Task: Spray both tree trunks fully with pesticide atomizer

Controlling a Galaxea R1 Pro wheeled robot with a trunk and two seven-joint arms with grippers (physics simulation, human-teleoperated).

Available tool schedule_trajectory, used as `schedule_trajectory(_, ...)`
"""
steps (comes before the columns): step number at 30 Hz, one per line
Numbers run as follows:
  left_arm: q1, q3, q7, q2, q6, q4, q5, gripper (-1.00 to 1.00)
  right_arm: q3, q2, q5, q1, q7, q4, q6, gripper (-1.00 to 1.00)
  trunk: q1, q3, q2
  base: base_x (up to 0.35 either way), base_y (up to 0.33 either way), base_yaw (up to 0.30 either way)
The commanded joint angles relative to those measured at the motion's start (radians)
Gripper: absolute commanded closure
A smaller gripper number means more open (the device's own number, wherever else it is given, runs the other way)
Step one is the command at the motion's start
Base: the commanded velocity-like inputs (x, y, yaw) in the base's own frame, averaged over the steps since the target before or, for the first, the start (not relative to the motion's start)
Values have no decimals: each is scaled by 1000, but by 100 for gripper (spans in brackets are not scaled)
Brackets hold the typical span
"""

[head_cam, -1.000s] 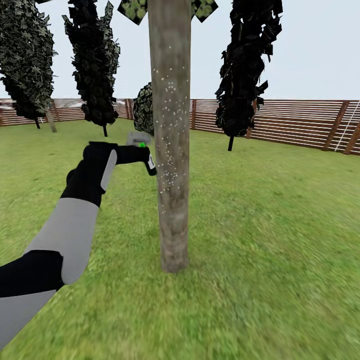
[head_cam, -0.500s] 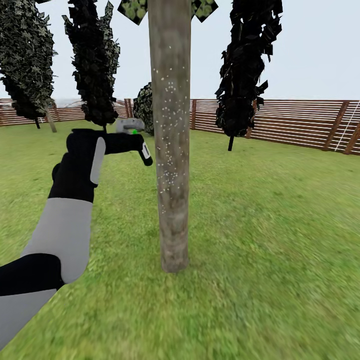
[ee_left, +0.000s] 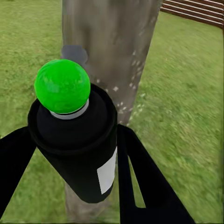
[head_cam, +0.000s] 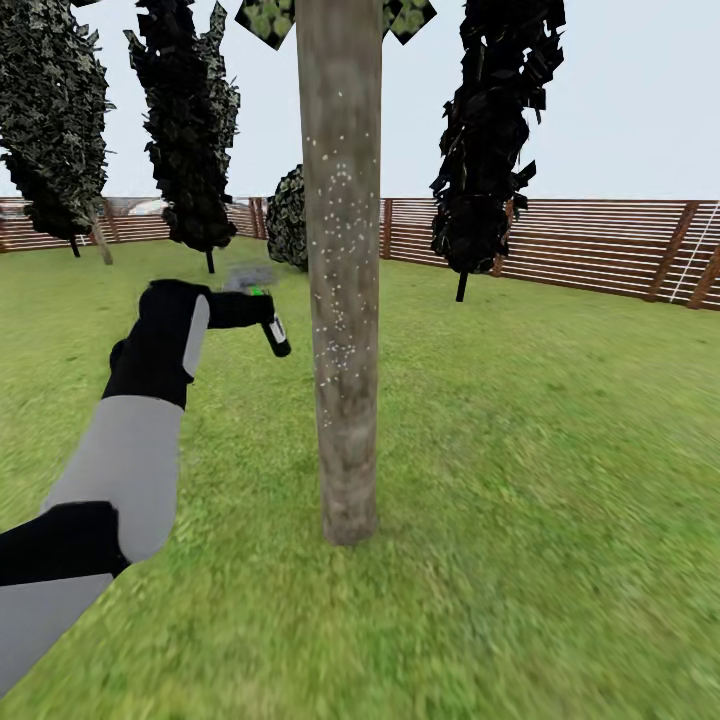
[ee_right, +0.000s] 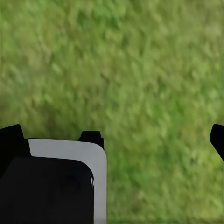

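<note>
1 claw [ee_left: 70, 154] gripping atomizer [ee_left: 77, 144], trunk [head_cam: 342, 300] near

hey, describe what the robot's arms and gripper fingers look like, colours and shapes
The left arm is built of rounded black and light-grey segments, with a grey panel on its black wrist. The left gripper has flat black tapering fingers. At the right gripper, black parts and a grey rounded-corner panel show.

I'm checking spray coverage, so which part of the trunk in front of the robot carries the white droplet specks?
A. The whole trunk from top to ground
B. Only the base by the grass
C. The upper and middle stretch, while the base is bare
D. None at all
C: white specks dot the tree trunk from its upper part to its middle, beside the pesticide atomizer in the left gripper, and the bark near the grass shows none.
</note>
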Motion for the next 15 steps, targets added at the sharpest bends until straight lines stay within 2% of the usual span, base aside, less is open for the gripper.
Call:
schedule_trajectory(1, 0, 0, 2, 0, -18, 39, 2, 100, 0, 0, 0, 0, 0, 0, 0, -100, 0, 0, 0, 0, 0, 0)
schedule_trajectory(3, 0, 0, 3, 1, -81, 143, 1, 100, 0, 0, 0, 0, 0, 0, 0, -100, 0, 0, 0, 0, 0, 0)
schedule_trajectory(6, 0, 0, 3, 1, -149, 226, 1, 100, 0, 0, 0, 0, 0, 0, -1, -100, 0, 0, 0, 0, 0, 0)
schedule_trajectory(9, 0, 0, 3, -1, -254, 348, 2, 100, 0, 0, 0, 0, -11, 0, -1, -100, 0, 0, 0, 0, 0, 0)
schedule_trajectory(15, 0, 0, 3, -1, -383, 483, 2, 100, 0, -1, 0, 0, -15, -1, -2, -100, 0, 0, 0, 0, 0, 0)
